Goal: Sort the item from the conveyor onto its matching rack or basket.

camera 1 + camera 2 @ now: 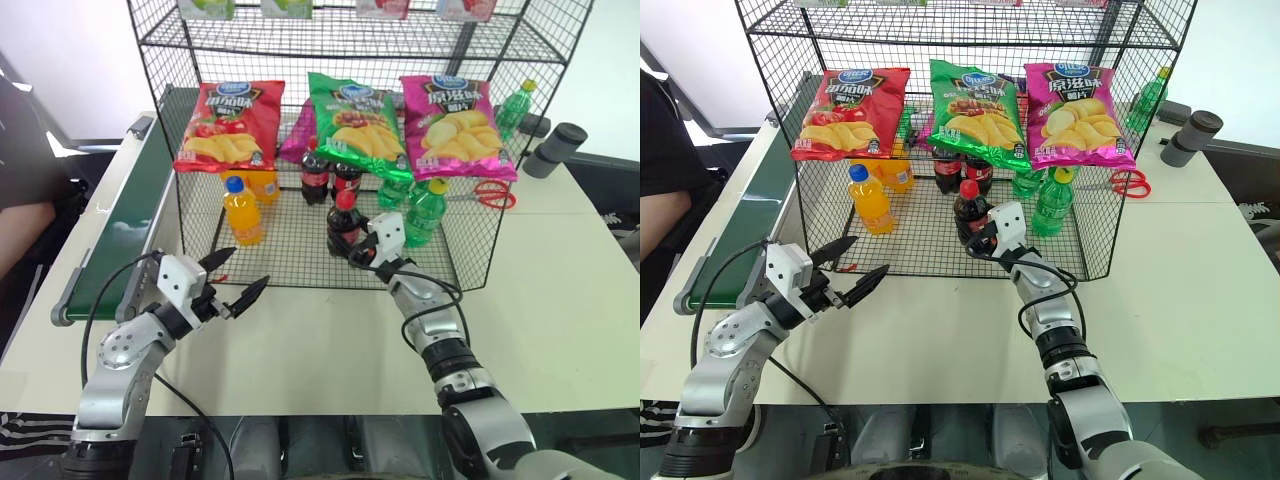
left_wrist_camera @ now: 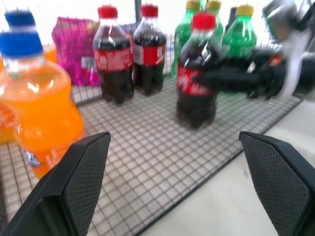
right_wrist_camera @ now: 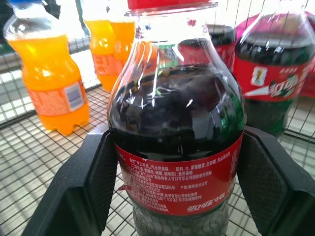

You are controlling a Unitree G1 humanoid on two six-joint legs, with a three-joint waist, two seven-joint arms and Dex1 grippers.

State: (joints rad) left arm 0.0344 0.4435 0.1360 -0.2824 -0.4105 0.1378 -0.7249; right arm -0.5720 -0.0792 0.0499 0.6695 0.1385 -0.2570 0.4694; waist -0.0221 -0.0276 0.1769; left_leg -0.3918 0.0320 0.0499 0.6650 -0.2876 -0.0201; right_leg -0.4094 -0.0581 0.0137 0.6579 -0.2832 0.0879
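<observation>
Left gripper (image 1: 238,281) hovers open-jawed before the rack (image 1: 470,225); right gripper (image 1: 362,247) clamps the cola bottle (image 1: 344,224) at its label, upright on the bottom tier; full, rigid, probably slick plastic, best held mid-body.

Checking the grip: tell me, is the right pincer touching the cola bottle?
Touching. In the right wrist view, both fingers press against the cola bottle.

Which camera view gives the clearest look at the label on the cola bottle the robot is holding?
The right wrist view: the cola bottle sits close up between the right hand's fingers, print readable. The head views show it small on the rack; the left wrist view shows it side-on, partly covered.
</observation>
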